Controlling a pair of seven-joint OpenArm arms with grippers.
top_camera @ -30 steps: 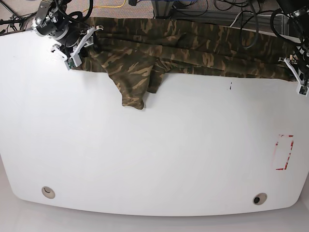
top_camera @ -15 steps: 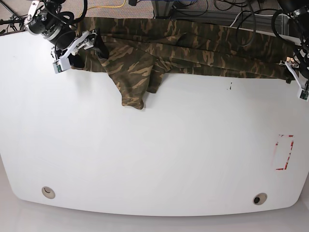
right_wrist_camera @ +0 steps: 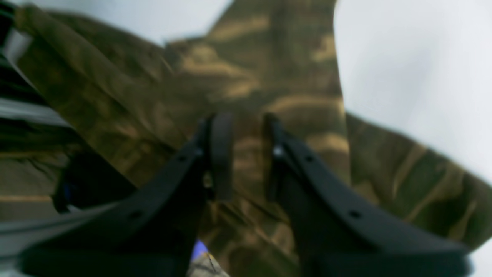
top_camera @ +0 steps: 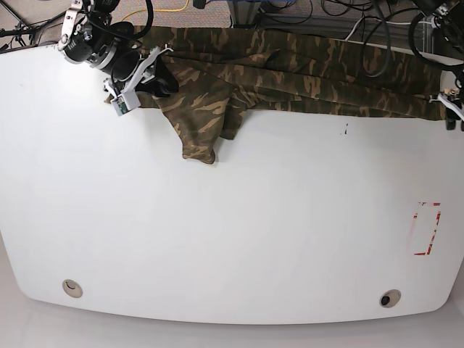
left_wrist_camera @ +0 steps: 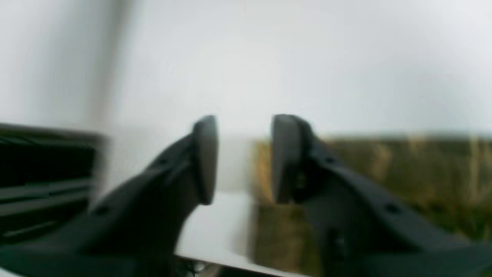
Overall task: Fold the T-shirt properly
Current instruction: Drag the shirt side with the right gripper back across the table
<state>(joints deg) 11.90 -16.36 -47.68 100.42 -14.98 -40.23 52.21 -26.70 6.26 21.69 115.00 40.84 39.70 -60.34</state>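
White table, rumpled T-shirt

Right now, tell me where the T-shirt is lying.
In the base view the T-shirt stretches along the table's far edge, one flap hanging toward the middle, between the right gripper and the left gripper.

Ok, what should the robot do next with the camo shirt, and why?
Probably close both jaws on the T-shirt: it lies bunched at the back of the table, the right gripper over one end and the left gripper at the other, neither clearly gripping.
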